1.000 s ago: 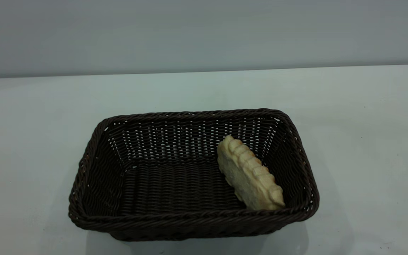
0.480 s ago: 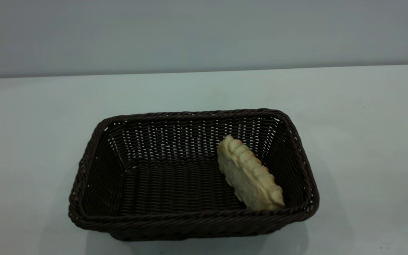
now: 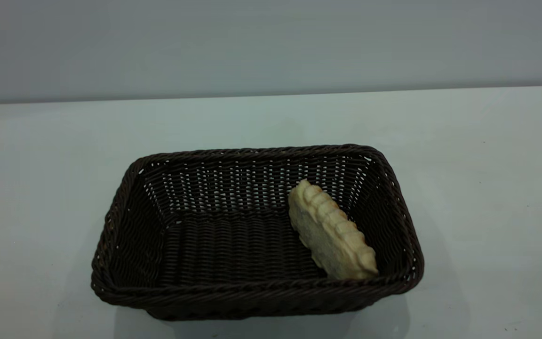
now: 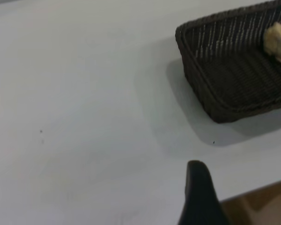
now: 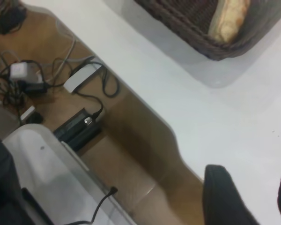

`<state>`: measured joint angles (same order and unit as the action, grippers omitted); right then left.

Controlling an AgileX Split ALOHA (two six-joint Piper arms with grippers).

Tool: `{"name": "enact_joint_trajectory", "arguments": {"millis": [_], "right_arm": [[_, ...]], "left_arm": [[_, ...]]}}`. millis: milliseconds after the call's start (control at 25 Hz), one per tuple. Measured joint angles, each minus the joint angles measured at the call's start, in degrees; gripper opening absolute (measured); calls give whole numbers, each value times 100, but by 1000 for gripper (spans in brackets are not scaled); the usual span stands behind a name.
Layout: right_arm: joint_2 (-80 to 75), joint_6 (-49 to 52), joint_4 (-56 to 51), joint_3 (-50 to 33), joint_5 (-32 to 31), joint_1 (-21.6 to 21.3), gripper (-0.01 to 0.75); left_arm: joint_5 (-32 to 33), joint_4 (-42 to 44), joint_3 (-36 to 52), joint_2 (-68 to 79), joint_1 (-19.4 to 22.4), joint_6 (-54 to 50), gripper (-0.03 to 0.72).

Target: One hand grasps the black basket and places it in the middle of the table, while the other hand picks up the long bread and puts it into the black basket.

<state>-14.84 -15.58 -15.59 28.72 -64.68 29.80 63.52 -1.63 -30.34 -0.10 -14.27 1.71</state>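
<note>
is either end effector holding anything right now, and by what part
Nothing is held. The long bread lies in the black basket; neither end effector touches them.

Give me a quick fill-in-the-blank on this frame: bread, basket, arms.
1. The long bread lies inside the ____.
2. The bread sits toward the basket's ____ end in the exterior view.
3. The black basket rests on the white ____.
4. In the exterior view, the number of arms visible is ____.

Missing words: black basket; right; table; zero
</note>
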Motion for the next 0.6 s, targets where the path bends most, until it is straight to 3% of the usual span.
{"name": "enact_joint_trajectory", "arguments": {"millis": [600], "right_arm": [[970,126,312,-116,-41,0,278]], "left_arm": [[149,401,227,-105,0,-171,531]]}}
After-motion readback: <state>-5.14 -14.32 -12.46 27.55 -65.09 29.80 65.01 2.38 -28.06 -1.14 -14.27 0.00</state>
